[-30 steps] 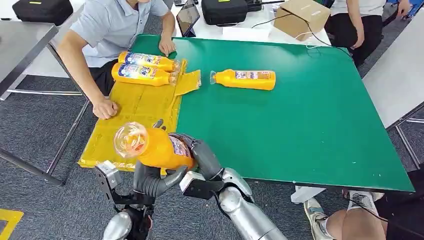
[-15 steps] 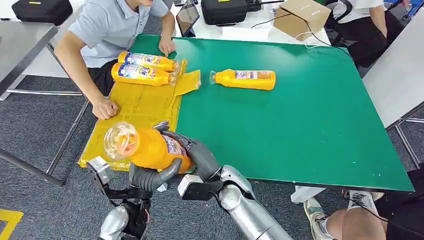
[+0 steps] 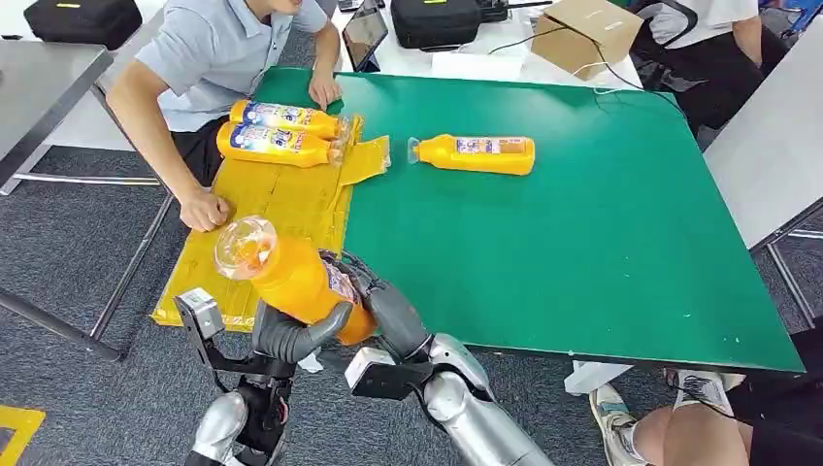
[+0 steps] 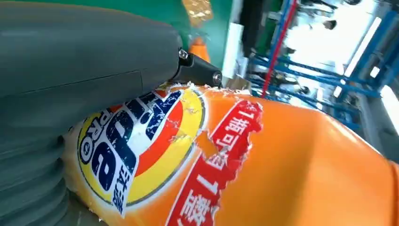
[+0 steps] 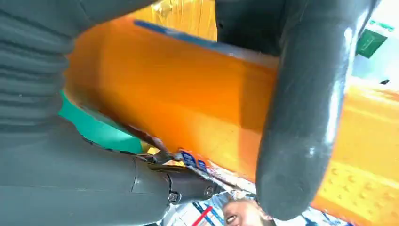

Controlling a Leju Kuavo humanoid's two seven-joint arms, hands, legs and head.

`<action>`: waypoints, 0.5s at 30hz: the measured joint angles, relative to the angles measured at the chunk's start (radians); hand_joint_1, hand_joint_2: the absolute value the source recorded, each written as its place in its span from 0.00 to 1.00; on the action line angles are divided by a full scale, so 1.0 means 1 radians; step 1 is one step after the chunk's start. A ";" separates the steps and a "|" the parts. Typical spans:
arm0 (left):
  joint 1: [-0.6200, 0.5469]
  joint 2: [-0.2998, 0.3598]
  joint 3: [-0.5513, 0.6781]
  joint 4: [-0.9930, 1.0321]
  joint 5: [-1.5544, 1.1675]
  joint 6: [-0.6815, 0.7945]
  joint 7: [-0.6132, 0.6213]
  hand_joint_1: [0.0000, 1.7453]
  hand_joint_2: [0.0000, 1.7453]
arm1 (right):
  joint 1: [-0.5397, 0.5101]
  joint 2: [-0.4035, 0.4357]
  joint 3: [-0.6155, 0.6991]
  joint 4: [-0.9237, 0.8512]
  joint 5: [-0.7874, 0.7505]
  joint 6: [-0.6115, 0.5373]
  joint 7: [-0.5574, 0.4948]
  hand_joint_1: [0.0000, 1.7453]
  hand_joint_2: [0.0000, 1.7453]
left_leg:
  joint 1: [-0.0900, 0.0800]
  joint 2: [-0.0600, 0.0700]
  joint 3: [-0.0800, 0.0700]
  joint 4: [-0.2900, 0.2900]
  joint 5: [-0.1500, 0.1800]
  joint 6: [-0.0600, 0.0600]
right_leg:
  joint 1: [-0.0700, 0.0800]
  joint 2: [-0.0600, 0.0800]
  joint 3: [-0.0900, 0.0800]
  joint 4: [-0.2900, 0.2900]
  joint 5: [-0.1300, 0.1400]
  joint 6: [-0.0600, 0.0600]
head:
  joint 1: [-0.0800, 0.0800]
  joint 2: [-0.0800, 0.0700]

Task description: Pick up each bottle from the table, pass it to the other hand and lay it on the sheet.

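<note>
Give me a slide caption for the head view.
Both hands, left hand and right hand, grip an orange bottle over the yellow sheet.

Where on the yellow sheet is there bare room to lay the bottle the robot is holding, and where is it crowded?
Free: the yellow sheet's middle and near end, between the person's fist and the green mat's edge. Crowded: its far end, where two orange bottles lie side by side.

Tilted orange bottle (image 3: pixel 291 277) over yellow sheet (image 3: pixel 262 209); two bottles (image 3: pixel 281 131) on it; another (image 3: pixel 476 153) beside.
</note>
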 measured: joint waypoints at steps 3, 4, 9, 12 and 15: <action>-0.019 0.005 0.021 0.029 -0.031 0.065 0.047 1.00 1.00 | 0.050 0.000 -0.008 -0.025 -0.012 -0.094 -0.003 0.00 0.00 | 0.000 -0.001 0.000 0.000 0.000 0.000 | 0.000 0.000 0.000 0.000 0.000 0.000 | 0.000 0.000; -0.031 0.007 0.021 0.034 -0.061 0.085 0.052 1.00 1.00 | 0.057 0.000 -0.014 -0.030 -0.012 -0.125 -0.004 0.00 0.00 | 0.000 -0.001 0.000 0.000 0.000 0.000 | 0.000 0.000 0.000 0.000 0.000 0.000 | 0.000 0.000; -0.099 0.044 0.052 0.085 -0.253 0.219 0.085 1.00 1.00 | 0.096 0.009 -0.061 -0.101 -0.025 -0.337 -0.042 0.00 0.00 | 0.000 0.002 0.001 0.000 0.000 0.000 | 0.000 0.001 -0.001 0.000 0.001 0.000 | -0.001 0.000; -0.141 0.063 0.067 0.120 -0.352 0.246 0.101 1.00 1.00 | 0.110 0.009 -0.090 -0.136 -0.031 -0.383 -0.042 0.00 0.00 | 0.001 -0.001 0.000 0.000 0.001 0.000 | 0.000 0.000 0.000 0.000 0.000 0.000 | 0.000 0.000; -0.199 0.084 0.095 0.175 -0.425 0.253 0.126 1.00 1.00 | 0.116 0.011 -0.110 -0.158 -0.048 -0.416 -0.052 0.00 0.00 | 0.000 0.000 0.000 0.000 0.001 0.000 | 0.000 0.000 0.000 0.001 0.000 0.000 | 0.000 0.000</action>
